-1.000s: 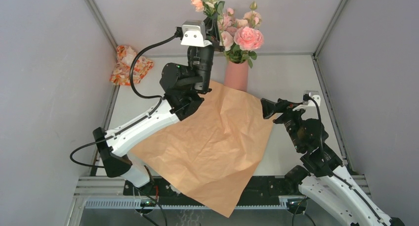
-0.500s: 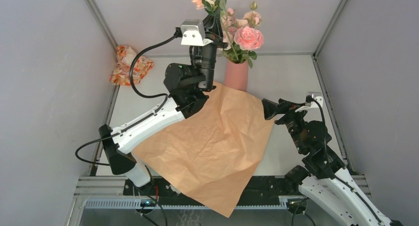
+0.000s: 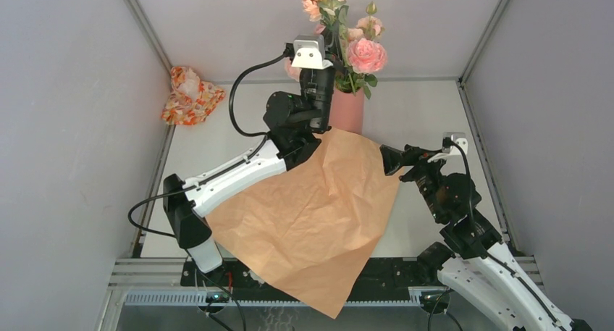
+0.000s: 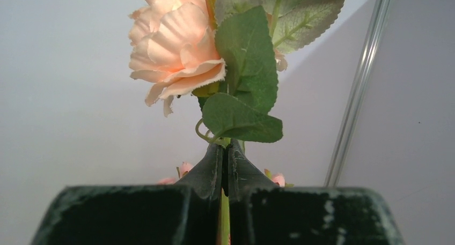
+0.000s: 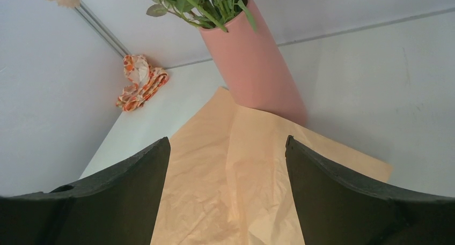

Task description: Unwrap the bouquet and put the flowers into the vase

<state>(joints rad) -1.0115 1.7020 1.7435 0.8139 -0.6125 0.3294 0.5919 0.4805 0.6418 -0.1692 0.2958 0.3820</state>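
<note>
Left arm (image 3: 239, 177): stretched far, wrist raised.
Left end effector (image 4: 226, 154): pinched tight.
Right end effector (image 5: 228, 148): spread wide, right side.

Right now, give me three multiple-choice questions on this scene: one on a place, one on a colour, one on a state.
1. Where on the pale table does the orange-and-white patterned bundle lie? A far left corner; B near right corner; C centre.
2. What colour is the tall cylindrical vase? A blue; B salmon pink; C black.
3. The left gripper is: A wide open; B shut on a thin green flower stem; C shut on nothing.
Answers: A, it sits by the far left walls; B, its wall shows pink; B, the wrist view shows it pinching the stem.
</note>
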